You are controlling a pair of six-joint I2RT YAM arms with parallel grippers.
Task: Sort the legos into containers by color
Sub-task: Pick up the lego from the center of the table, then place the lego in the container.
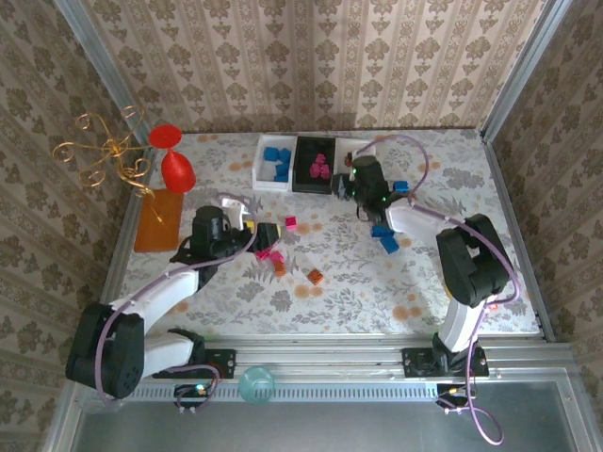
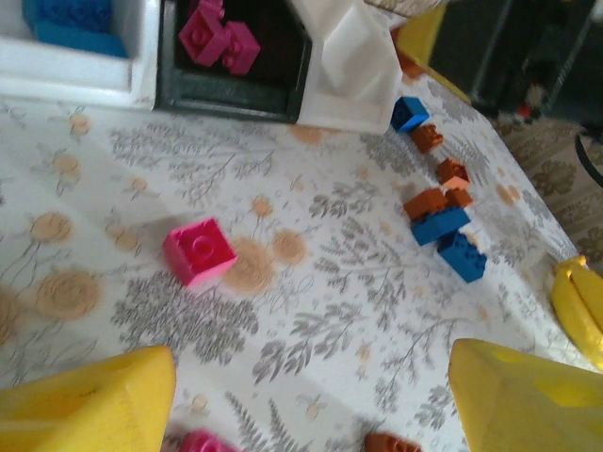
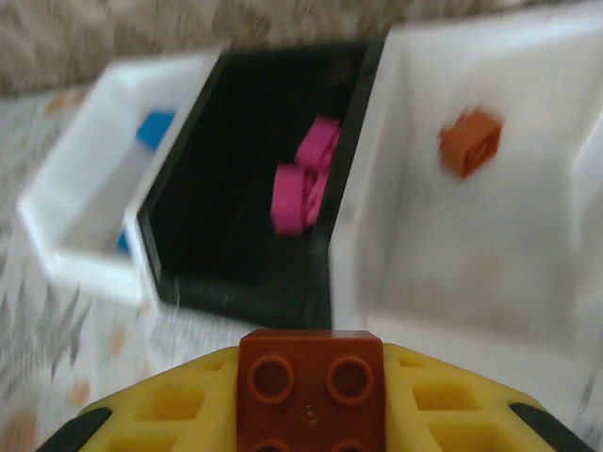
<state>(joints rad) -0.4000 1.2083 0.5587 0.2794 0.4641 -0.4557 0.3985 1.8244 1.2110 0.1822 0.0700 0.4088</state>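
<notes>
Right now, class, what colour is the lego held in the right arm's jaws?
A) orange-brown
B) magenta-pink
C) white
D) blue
A: the right wrist view shows an orange-brown lego clamped between the yellow jaws of the right gripper.

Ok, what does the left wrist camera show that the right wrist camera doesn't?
Left wrist, not right wrist: a loose pink brick on the table, and a cluster of orange and blue bricks further right.
Right wrist, not left wrist: an orange brick inside the right white bin.
Both: the black bin holding pink bricks, the left white bin with blue bricks, and the right white bin.
</notes>
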